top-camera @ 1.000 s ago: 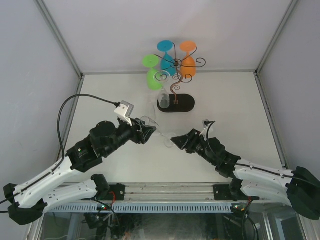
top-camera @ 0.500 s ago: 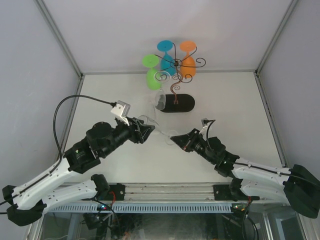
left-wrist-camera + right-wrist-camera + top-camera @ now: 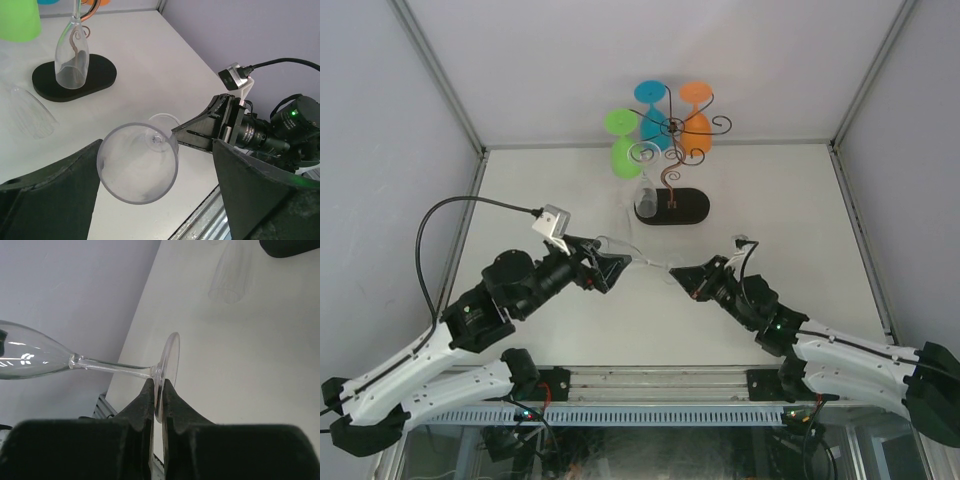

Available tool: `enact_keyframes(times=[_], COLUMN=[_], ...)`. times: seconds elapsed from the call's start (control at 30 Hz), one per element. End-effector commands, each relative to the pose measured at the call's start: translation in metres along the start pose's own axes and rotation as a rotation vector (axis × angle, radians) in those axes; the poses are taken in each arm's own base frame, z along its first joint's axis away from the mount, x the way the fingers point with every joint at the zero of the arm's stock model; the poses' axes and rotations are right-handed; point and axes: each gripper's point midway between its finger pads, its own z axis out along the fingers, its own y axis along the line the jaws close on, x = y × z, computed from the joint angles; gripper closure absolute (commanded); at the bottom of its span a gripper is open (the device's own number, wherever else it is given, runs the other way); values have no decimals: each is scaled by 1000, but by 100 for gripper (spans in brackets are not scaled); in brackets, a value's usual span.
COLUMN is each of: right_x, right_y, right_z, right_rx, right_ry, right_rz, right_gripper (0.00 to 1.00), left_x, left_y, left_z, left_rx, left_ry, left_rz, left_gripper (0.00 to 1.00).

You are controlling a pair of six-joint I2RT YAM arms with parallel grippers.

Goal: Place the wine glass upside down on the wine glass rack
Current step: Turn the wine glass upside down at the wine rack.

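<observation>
Handoff's ~done: your R tool is clamped on the glass foot and L tool is spread apart round the bowl, glass sideways over mid surface; left: flip it, hang on rack at 12 o'clock.

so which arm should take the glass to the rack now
Right: the right gripper is shut on the wine glass by its foot; the left gripper stands open around the bowl.
</observation>
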Motion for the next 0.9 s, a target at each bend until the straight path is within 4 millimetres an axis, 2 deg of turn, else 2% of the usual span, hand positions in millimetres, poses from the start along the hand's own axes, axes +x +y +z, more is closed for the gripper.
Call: enact_keyframes(times=[0.0,0.2,0.47,0.67,0.87], right_x=[-15,-36,-71,-90,-87], right_y=[-19,-37,-35,-16,17], right_z=[-2,-15,-39,-48,-48], right_rx=[101,177,212,199,62], right_ry=[-51,-100,-169,-191,-162], right_rz=[-138,-333,-655,-912,-1201], right_gripper=[100,100,100,100,100], left_x=[-38,-45,-41,-36,-26], left_y=[-26,-20,6,15,17], left_z=[-14,-30,-47,-50,-48], left_rx=[116,89,-23,-46,-18], left_ry=[-111,-78,-4,10,38], left_rz=[-14,86,228,279,372], left_gripper=[9,9,10,9,7])
